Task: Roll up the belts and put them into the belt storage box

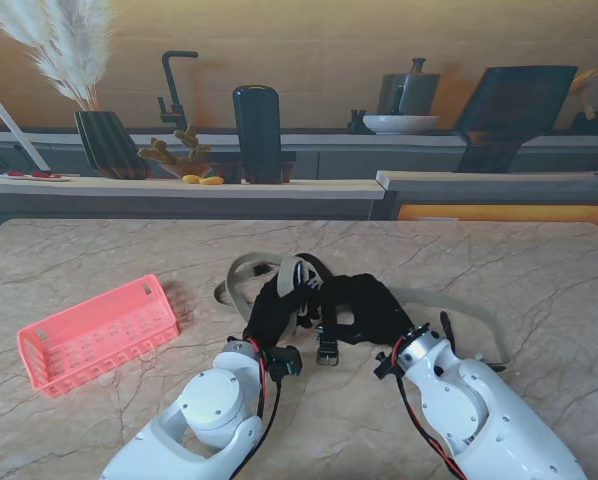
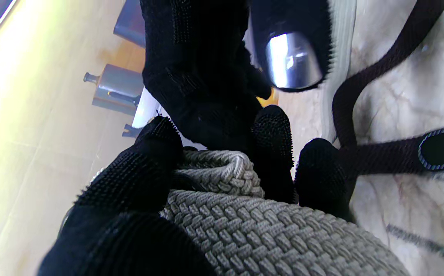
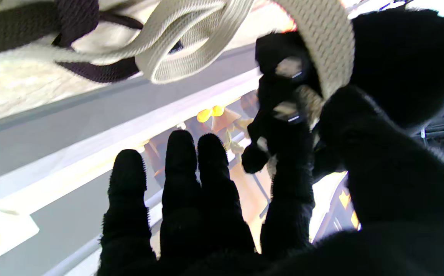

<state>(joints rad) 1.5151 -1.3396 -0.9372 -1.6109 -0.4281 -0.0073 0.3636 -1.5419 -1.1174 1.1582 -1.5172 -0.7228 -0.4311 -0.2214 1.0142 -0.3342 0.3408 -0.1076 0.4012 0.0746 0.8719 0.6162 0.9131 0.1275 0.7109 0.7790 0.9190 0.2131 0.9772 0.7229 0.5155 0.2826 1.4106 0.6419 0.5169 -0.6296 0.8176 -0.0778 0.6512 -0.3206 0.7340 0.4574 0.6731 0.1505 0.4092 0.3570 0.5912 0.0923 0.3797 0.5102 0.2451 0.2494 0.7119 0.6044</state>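
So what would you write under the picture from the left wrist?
Left hand fingers rolling the beige woven belt, the black belt lying on the marble table beside it.

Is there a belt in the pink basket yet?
No, the pink basket sits on the left with nothing in it, while the beige belt and black belt lie outside it.

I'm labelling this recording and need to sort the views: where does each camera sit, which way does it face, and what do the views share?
Stand view: above the shoulders, looking down at the marble table; pink belt storage box, both white arms, both gloved hands.
Left wrist view: along the left hand, whose fingers close on the beige woven belt; black belt beyond.
Right wrist view: along the right hand, facing the kitchen counter.
Shared: both belts appear in all three.
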